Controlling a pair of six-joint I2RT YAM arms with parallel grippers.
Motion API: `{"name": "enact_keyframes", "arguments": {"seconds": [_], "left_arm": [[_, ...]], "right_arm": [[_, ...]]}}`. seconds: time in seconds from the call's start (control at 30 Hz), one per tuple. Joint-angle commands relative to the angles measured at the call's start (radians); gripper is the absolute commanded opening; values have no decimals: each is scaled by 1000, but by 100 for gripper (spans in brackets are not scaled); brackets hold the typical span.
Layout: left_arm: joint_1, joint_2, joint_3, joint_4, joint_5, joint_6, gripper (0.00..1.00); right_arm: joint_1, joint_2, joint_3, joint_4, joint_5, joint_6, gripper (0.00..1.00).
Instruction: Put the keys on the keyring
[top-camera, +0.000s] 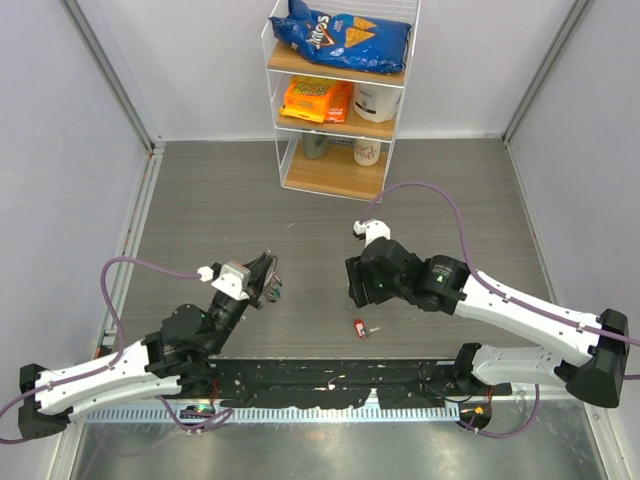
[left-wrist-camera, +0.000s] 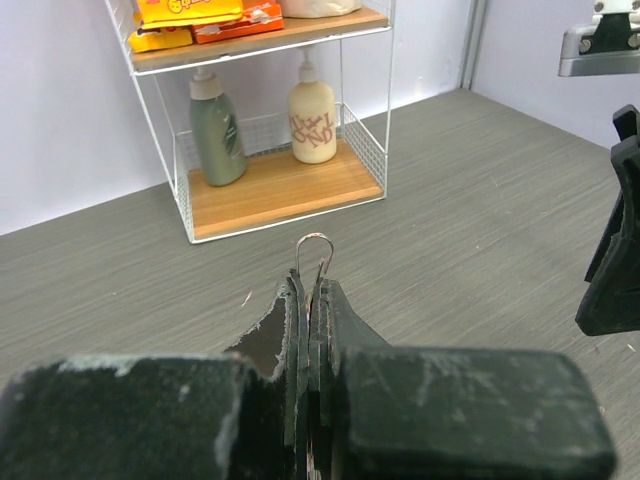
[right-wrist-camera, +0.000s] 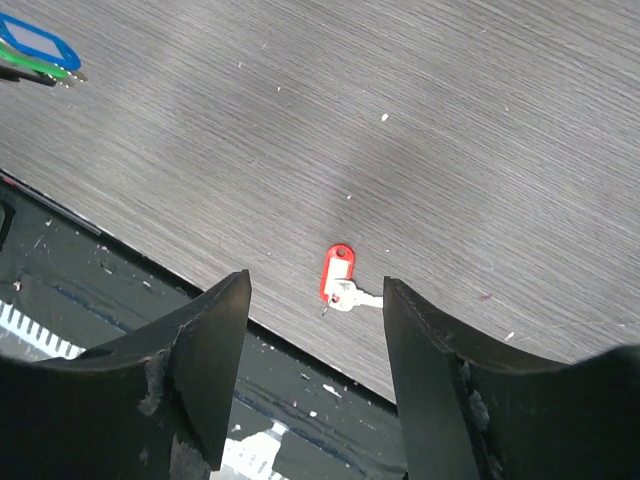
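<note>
1. The left hand (left-wrist-camera: 312, 300) is closed on the ring (left-wrist-camera: 314, 252). Only a narrow loop of silver wire stands up past the fingertips, and the rest is buried between them.
2. From above, the left hand (top-camera: 270, 280) sits left of centre, raised over the tabletop (top-camera: 200, 200). The ring is too thin to make out in that view.
3. A blue key (right-wrist-camera: 35, 42) and a green key (right-wrist-camera: 40, 72) are cut off at the corner of the right wrist view. They may hang from the ring, but I cannot tell whether they hang or lie on the tabletop.
4. The right hand (right-wrist-camera: 316, 292) is open and grips nothing. Its two fingers stand wide apart above the red key (right-wrist-camera: 338, 272).
5. The red key lies flat and alone on the tabletop, close to the near edge, just beside the black rail (top-camera: 330, 385). It has a red plastic head with a pale label, and a short silver blade sticks out to one side.
6. From above, the red key (top-camera: 361, 328) lies on the near side of the right hand (top-camera: 358, 292), well apart from the left hand.
7. A wire shelf (top-camera: 330, 175) stands at the far wall, well away from both hands. It holds a blue chip bag (top-camera: 340, 38), orange packets (top-camera: 318, 98), a green bottle (left-wrist-camera: 218, 135) and a cream bottle (left-wrist-camera: 312, 122).
</note>
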Motion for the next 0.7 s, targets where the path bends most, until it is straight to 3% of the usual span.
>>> {"name": "enact_keyframes", "arguments": {"seconds": [0.0, 0.37, 0.67], "left_arm": [[-1, -11, -6, 59, -61, -5, 0], [-1, 7, -20, 77, -125, -3, 0], [-1, 15, -30, 94, -124, -5, 0]], "right_arm": [[-3, 13, -43, 101, 36, 46, 62], [-3, -18, -156, 130, 89, 126, 65], [0, -30, -319, 200, 39, 218, 59]]}}
